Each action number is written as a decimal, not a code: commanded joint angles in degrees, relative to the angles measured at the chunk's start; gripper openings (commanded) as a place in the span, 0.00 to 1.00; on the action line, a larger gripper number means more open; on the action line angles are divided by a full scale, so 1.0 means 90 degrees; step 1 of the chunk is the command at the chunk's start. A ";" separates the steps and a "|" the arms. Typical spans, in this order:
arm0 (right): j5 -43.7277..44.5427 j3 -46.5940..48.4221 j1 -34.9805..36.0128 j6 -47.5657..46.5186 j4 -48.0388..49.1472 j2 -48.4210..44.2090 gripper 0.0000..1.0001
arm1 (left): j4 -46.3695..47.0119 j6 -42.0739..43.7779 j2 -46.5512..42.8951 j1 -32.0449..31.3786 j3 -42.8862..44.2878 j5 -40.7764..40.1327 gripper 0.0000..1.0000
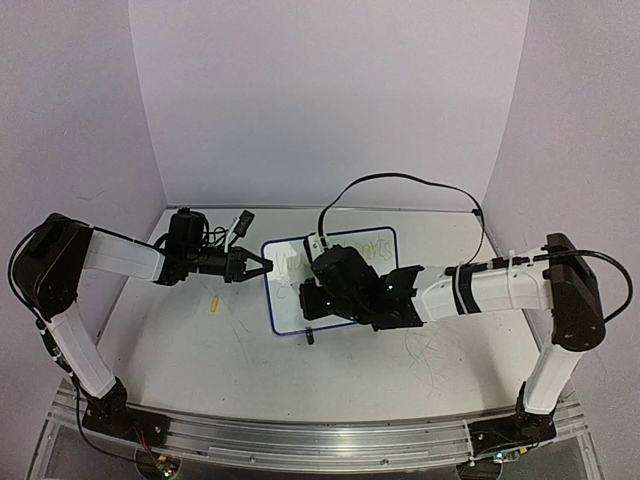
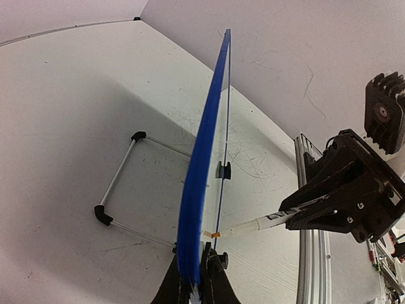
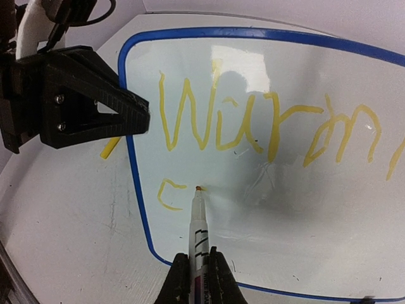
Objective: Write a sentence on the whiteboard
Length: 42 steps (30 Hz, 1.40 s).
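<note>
Centre frame, your left gripper [image 1: 263, 266] pinches the left edge of the small blue-framed whiteboard [image 1: 285, 300]. Your right gripper [image 3: 196, 269] clamps a white marker [image 3: 199, 221], tip on the board under the yellow sentence [image 3: 253, 126]. From above, the right arm hides much of the board. A small yellow piece [image 1: 213, 303] lies to its left.

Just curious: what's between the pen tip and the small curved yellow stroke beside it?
Only bare whiteboard, seen in the right wrist view, between marker tip and stroke.

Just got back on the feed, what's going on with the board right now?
The left hand is clamped on the left edge of the whiteboard, steadying it. The right hand grips a marker with its tip at the board. The sentence is partly done: a yellow first line runs across the top, and the second line has only its first letter, just left of the tip.
</note>
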 commanded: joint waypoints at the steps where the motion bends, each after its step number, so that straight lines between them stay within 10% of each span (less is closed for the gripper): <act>1: 0.0052 0.0303 -0.0032 -0.0052 0.0106 0.0180 0.00 | -0.0256 0.0423 0.0113 -0.0030 0.0021 -0.0957 0.00; 42: 0.0277 -0.0244 -0.0012 0.0565 -0.0367 -0.0152 0.00 | -0.0276 0.0428 0.0185 -0.0032 0.0028 -0.0954 0.00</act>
